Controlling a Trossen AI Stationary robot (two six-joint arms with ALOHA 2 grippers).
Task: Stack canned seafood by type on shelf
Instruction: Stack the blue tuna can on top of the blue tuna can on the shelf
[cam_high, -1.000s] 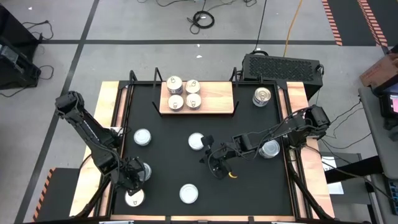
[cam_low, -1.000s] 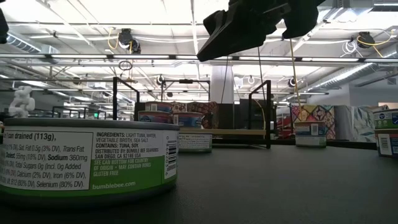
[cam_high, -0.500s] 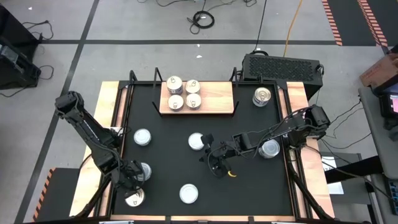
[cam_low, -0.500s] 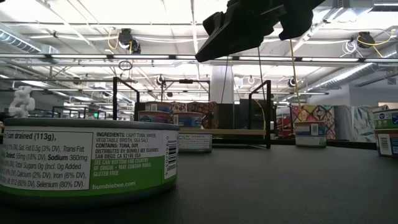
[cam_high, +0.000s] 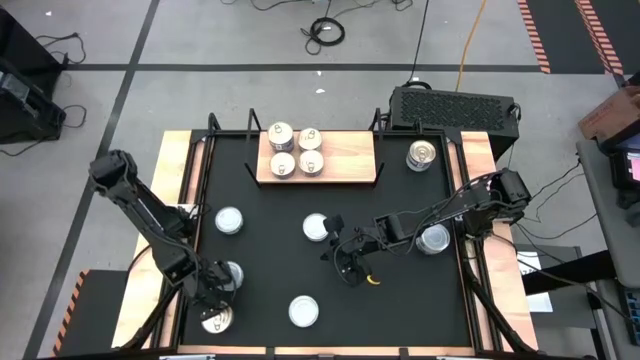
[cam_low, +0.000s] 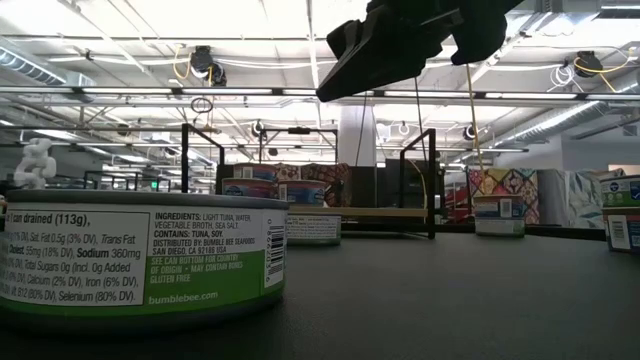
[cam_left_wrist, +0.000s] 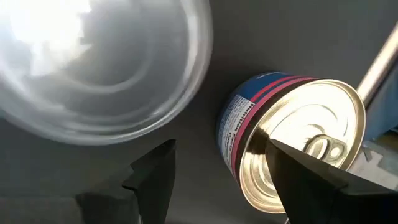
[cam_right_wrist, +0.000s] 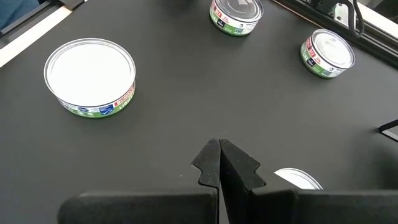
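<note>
Over at the near left corner of the black table (cam_high: 400, 300) the left gripper (cam_high: 215, 290) hangs with its fingers spread wide, holding nothing; it sits between two tins, a plain-topped one (cam_high: 231, 274) and a pull-tab one (cam_left_wrist: 292, 140) (blue and red label, lying tilted in the wrist view); the right gripper (cam_high: 348, 268) rests mid-table, fingers pressed together, empty; five tins (cam_high: 295, 150) already stand on the shelf (cam_high: 345, 155) at the far edge.

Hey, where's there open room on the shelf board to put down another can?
The shelf is bare on its right half, between the five cans and the right-end rod. The left half is crowded: those cans sit in a tight square cluster there.
</note>
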